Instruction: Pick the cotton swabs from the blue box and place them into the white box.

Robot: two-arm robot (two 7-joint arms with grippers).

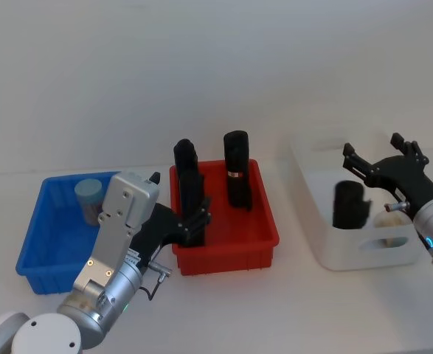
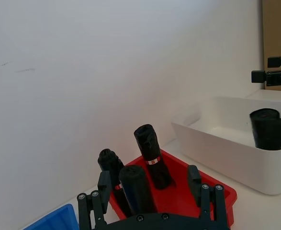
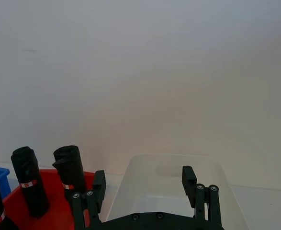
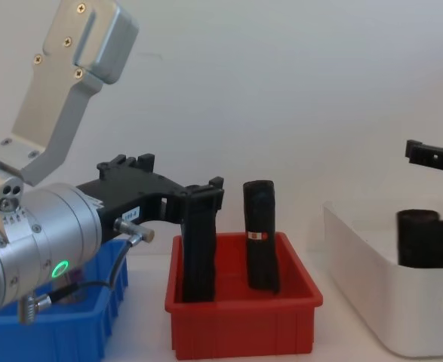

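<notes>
1. Left tool (image 1: 194, 221): nearest the robot, reaching forward over the near left corner of the red bin (image 1: 234, 247). Its fingers (image 2: 194, 178) stand spread apart and hold nothing. In the left wrist view black rolls stand between them, not gripped. The silver arm housing (image 4: 70, 83) rises large on the left of the chest view.

2. Blue box (image 1: 43, 247): low, open-topped, on the table (image 1: 275, 310) at the robot's left, just beside the red bin.

3. Cotton swabs (image 1: 89, 199): one tub with a pale lid stands upright in the far part of the blue box, partly hidden by the left arm. Whether more tubs lie behind the arm cannot be told.

4. Red bin: centre of the table, between the blue box and the white box (image 1: 364, 254). It holds tall black rolls standing upright. One with a pale band (image 1: 237, 178) stands toward the far right. Others stand along the left side.

5. White box: on the robot's right, apart from the red bin. It is taller than the coloured bins, with a handle hole in its near wall. A black roll (image 1: 350, 205) stands inside. A pale object (image 1: 390, 219) lies beside it, too indistinct to name.

6. Right tool (image 1: 375, 158): held above the near part of the white box, fingers spread wide, empty.

7. White wall (image 1: 201, 66): plain, behind the table.
</notes>
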